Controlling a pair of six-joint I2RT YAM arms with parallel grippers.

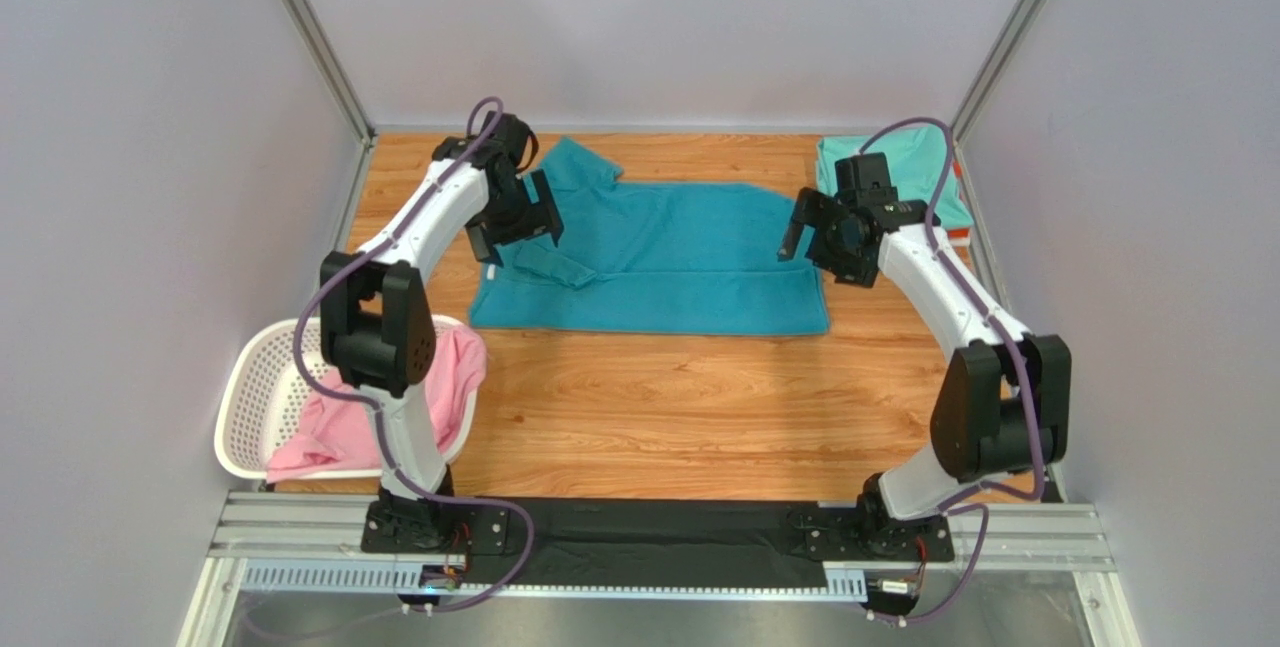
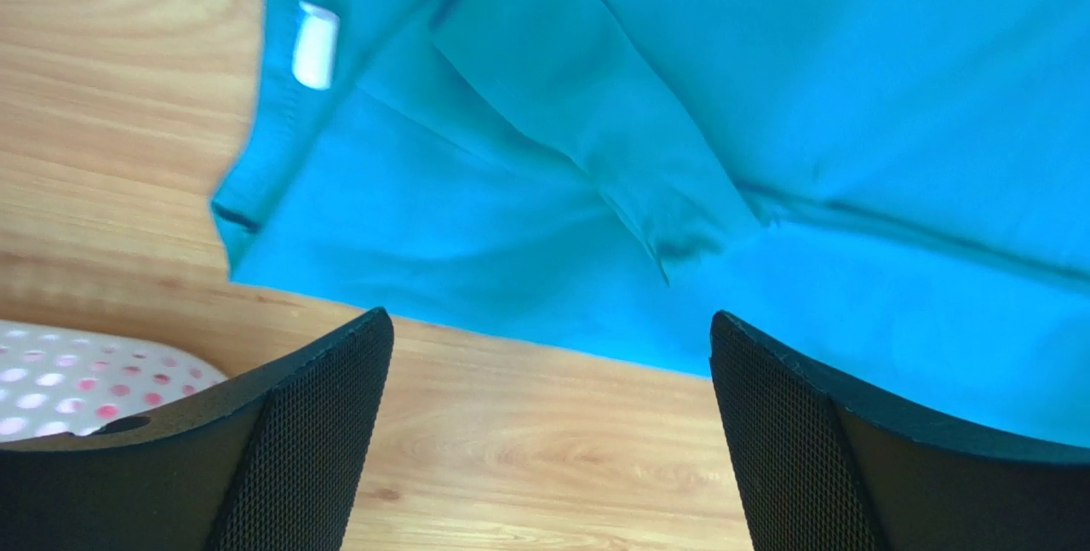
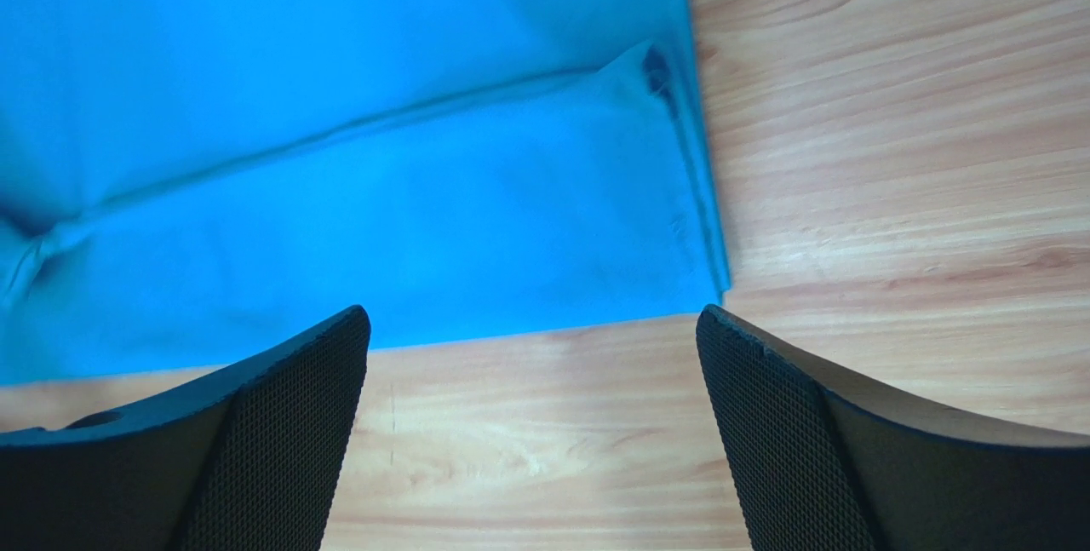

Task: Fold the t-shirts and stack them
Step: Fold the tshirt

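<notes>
A deep teal t-shirt (image 1: 661, 265) lies flat across the back of the wooden table, folded lengthwise, with one sleeve (image 2: 601, 104) folded onto the body and a white neck label (image 2: 314, 44) showing. My left gripper (image 1: 508, 235) hovers over its left end, open (image 2: 550, 321), with teal cloth and bare wood in view between the fingers. Over the shirt's right end my right gripper (image 1: 804, 235) is also open (image 3: 531, 317), just off the near hem corner (image 3: 710, 273). A folded mint green t-shirt (image 1: 902, 164) sits at the back right. A pink t-shirt (image 1: 383, 407) hangs out of the basket.
A white lattice basket (image 1: 253, 377) stands at the table's left near edge, and its rim shows in the left wrist view (image 2: 77, 372). Grey walls and metal posts enclose the table on three sides. Bare wood lies between the teal shirt and the arm bases.
</notes>
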